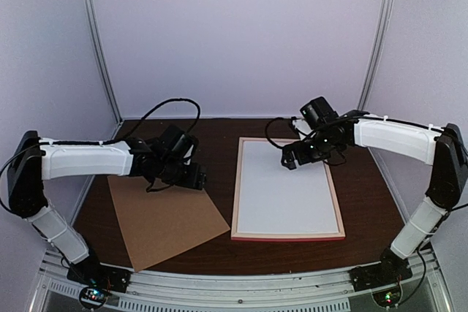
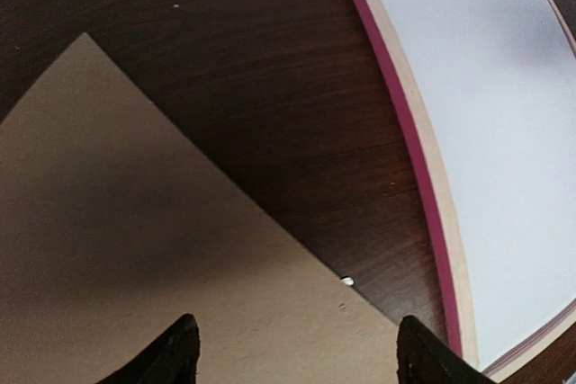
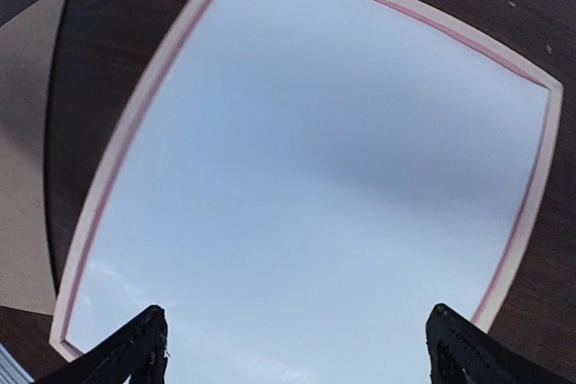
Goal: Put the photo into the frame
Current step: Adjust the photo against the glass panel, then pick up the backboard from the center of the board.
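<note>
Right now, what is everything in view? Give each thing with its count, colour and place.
frame: one, pink with pale wood sides, flat on the table, right of centre
white sheet: one, plain white, lying inside the frame, no print showing
brown board: one, tan, flat on the table left of the frame, apart from it
table: one, dark wood, under everything
left end effector: one, black, open and empty, above the brown board
right end effector: one, black, open and empty, above the white sheet
</note>
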{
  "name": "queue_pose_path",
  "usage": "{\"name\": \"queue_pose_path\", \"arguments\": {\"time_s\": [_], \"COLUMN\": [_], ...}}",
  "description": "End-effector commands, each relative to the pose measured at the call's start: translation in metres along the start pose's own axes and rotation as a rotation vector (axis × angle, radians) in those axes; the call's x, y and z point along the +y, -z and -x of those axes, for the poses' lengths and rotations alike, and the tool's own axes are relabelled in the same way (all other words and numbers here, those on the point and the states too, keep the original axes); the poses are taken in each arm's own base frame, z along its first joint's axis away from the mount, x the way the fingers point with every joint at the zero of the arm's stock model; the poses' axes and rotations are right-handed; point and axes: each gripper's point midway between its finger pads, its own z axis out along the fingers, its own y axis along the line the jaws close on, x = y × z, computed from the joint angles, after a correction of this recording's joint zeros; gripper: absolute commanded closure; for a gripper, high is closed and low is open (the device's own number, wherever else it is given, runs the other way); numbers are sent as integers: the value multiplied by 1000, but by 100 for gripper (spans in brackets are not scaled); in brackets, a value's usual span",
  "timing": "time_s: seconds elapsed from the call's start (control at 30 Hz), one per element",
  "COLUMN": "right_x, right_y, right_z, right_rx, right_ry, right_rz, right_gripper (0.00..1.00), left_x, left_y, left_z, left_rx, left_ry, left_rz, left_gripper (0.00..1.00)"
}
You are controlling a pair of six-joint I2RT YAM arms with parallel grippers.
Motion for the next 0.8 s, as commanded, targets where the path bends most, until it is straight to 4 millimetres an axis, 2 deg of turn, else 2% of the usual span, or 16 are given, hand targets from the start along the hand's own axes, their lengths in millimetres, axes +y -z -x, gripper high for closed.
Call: {"name": "queue_pose_path", "arguments": {"time_s": [0.0, 0.2, 0.37, 0.53, 0.63, 0.77], "right_x": [70, 177, 248, 283, 288, 288], "right_y": [-6, -32, -64, -90, -103, -111], "right_z": [4, -4, -24, -41, -49, -50], "right_rx": [15, 59, 127, 189, 223, 233], "right_ry": [125, 274, 343, 353, 330, 285], "right_rz": [97, 244, 355, 411, 412, 400], "right_gripper": [1, 2, 3, 4, 4, 4], "left_x": [69, 133, 177, 201, 204, 206], "left_y": [30, 66, 85, 89, 83, 80], "left_z": [-12, -35, -66, -96, -107, -114], "left_rx": [20, 56, 95, 138, 154, 171], "left_ry": [-43, 95, 253, 413, 525, 567], "left_rz": [222, 284, 320, 296, 221, 208], "left_gripper": [21, 12, 10, 7, 7, 7]}}
